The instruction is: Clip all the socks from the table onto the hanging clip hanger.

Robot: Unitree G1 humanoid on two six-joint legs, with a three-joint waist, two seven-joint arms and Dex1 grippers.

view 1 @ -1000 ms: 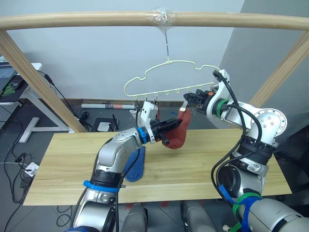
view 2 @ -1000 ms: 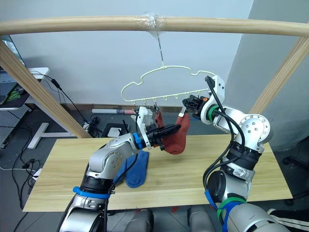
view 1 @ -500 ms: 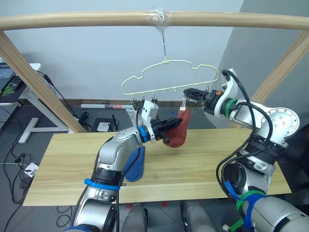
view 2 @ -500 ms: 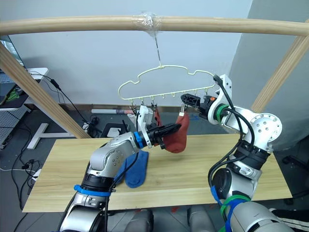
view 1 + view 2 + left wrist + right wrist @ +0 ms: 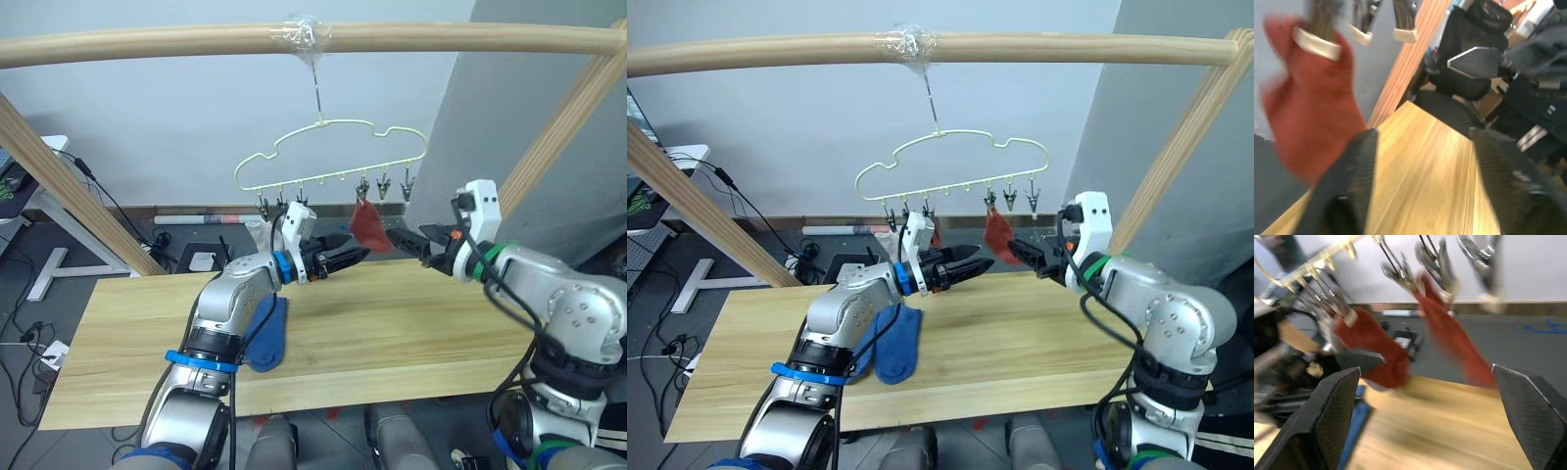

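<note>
- One rust-red sock [image 5: 368,226] hangs clipped on the clip hanger [image 5: 328,157], centre frame (so it needs no holding).
- Both the left gripper [image 5: 355,255] and right gripper [image 5: 403,236] flank it, jaws parted, empty.
- Blue socks [image 5: 265,333] wait lower left on the table [image 5: 411,323].

- a pale blue-white wall [image 5: 176,108] fills the back of the room, with a brown baseboard [image 5: 196,208] along its foot.
- a grey wall panel [image 5: 519,88] stands at the right.
- a rounded wooden pole frame [image 5: 147,44] spans the top, with slanted poles [image 5: 59,186] down each side.
- the floor [image 5: 745,257] is dark grey, with black cables [image 5: 118,211] trailing over it.
- a white desk leg [image 5: 44,274] stands at far left.
- a long pale tube [image 5: 191,217] lies by the baseboard.
</note>
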